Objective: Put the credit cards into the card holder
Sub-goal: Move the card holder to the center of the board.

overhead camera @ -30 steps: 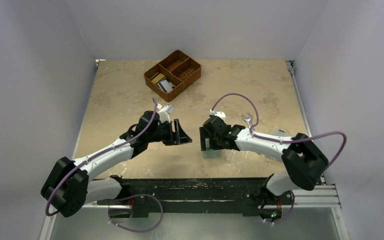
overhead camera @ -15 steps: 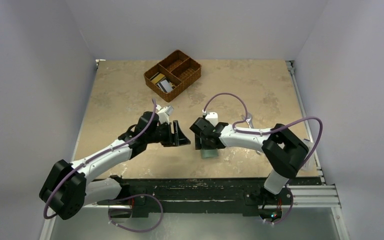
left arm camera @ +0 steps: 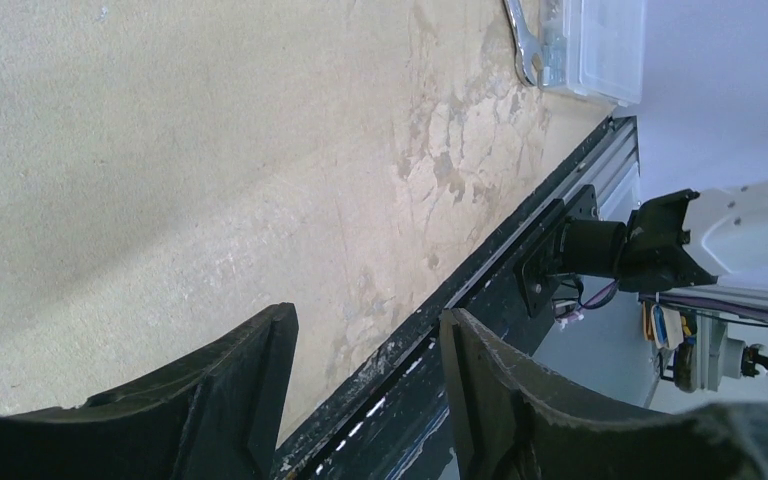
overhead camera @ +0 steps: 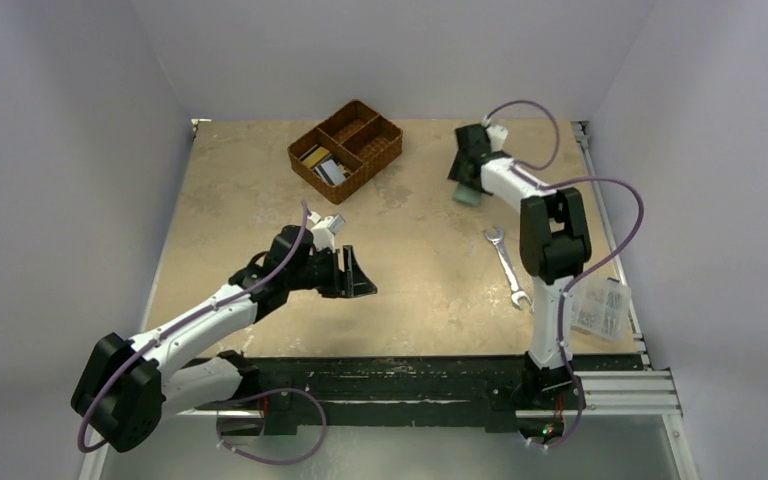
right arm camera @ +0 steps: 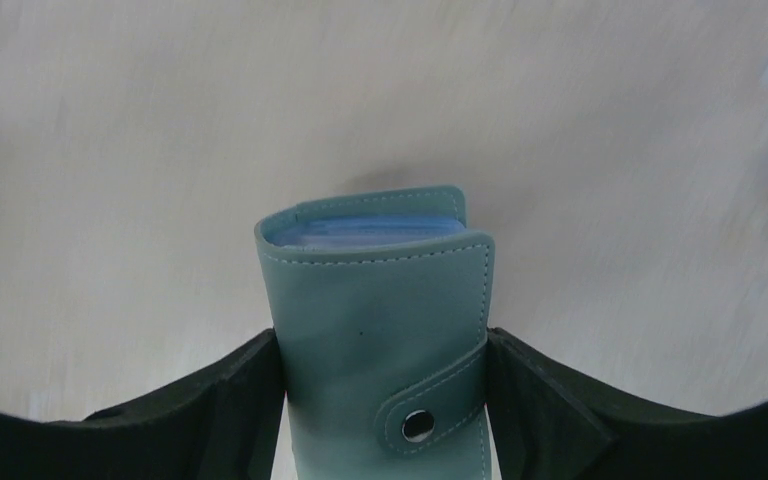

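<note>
The right jaws clamp the card holder point(right arm camera: 375, 310) between them, its snap strap fastened and its far end sticking out past the tips, above the bench point(right arm camera: 110, 150). The left jaws stand parted with nothing between them. The credit cards point(overhead camera: 322, 163) lie in the wicker basket point(overhead camera: 385, 150), well apart from both.

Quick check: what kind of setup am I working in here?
Likely a lab test cell: plain white walls box in a tan tabletop; left arm and right arm bolt to an aluminium rail.
</note>
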{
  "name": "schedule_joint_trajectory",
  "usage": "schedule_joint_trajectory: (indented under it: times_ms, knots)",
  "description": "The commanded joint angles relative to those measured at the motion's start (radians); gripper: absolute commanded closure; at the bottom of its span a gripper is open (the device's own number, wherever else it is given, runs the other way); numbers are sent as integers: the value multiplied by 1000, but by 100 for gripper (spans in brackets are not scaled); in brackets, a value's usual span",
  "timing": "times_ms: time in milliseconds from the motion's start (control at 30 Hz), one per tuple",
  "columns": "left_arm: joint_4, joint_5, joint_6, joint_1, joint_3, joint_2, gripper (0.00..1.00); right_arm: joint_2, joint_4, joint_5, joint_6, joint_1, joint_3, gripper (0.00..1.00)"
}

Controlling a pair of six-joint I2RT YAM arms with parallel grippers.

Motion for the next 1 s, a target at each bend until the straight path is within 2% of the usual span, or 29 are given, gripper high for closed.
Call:
schedule_joint_trajectory:
  times_ms: [0,200,233,367,433,533,600,733,833,967]
  knots:
    - [-14,35,34,5,-15,-42,41,148,-8,28,-76,-167,301,29]
    - [0,63,27,5,-21,-36,41,361,-104,22,-52,-329,625,28]
    - [2,65,27,5,-21,-36,41,378,-108,19,-51,-375,655,28]
    - [0,77,28,5,-8,-30,41,418,-105,26,-77,-428,715,25]
    - [-15,77,34,5,1,-35,41,425,-92,47,-101,-443,718,20]
    - [-49,56,47,5,20,-56,41,438,-107,-1,-169,-454,751,2]
    - [-76,45,54,6,50,-63,41,433,-182,-22,-198,-451,798,1]
    - [-124,35,73,7,127,-65,41,271,-205,-21,-229,-444,710,1]
    - [-184,-12,103,7,202,-73,41,100,-299,25,-228,-412,635,1]
    - [-234,-69,131,20,322,-95,41,-279,-257,-22,-252,-254,319,1]
